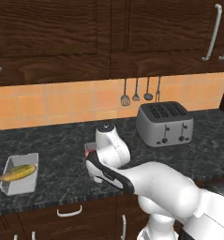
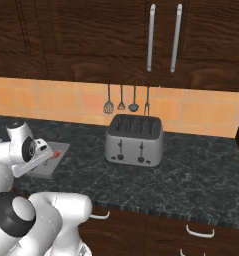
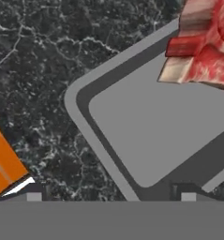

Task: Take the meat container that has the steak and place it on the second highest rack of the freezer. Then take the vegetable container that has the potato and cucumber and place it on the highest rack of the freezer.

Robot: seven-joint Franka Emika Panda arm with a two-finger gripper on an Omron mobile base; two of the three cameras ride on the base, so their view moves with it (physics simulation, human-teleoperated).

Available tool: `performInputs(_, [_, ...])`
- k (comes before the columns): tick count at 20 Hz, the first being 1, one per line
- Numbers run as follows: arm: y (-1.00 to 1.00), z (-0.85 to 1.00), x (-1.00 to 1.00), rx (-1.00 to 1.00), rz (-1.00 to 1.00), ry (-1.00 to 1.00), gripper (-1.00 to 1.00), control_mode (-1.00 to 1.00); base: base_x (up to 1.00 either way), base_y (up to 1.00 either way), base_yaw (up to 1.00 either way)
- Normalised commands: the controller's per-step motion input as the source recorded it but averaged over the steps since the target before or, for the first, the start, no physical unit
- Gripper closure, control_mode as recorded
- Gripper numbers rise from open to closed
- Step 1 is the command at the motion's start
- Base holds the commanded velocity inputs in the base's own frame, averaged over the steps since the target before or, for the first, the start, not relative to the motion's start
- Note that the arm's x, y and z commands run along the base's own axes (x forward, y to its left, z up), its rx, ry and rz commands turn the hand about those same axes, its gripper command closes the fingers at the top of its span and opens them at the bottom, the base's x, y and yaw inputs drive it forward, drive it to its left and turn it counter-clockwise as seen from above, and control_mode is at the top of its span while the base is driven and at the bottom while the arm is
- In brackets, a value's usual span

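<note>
Grey, shallow meat container (image 3: pixel 146 136) lies on the dark marbled counter (image 3: pixel 38 70), red steak (image 3: pixel 205 44) at its two o'clock corner. Wide-open, empty gripper (image 3: pixel 111 192) hovers above; first step: descend, clamp the rim.

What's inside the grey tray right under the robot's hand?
A piece of red steak with white fat lies in one corner of the tray. The rest of the floor that shows is bare grey. The steak's far end runs off the picture, so that corner of the tray stays hidden.
</note>
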Motion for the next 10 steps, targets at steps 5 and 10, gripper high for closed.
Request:
performInputs(5, [0.00, -0.36, 0.19, 0.00, 0.00, 0.04, -1.00, -1.00, 0.00, 0.00, 0.00])
performInputs(10, [0.00, -0.42, 0.07, 0.00, 0.00, 0.01, -1.00, -1.00, 0.00, 0.00, 0.00])
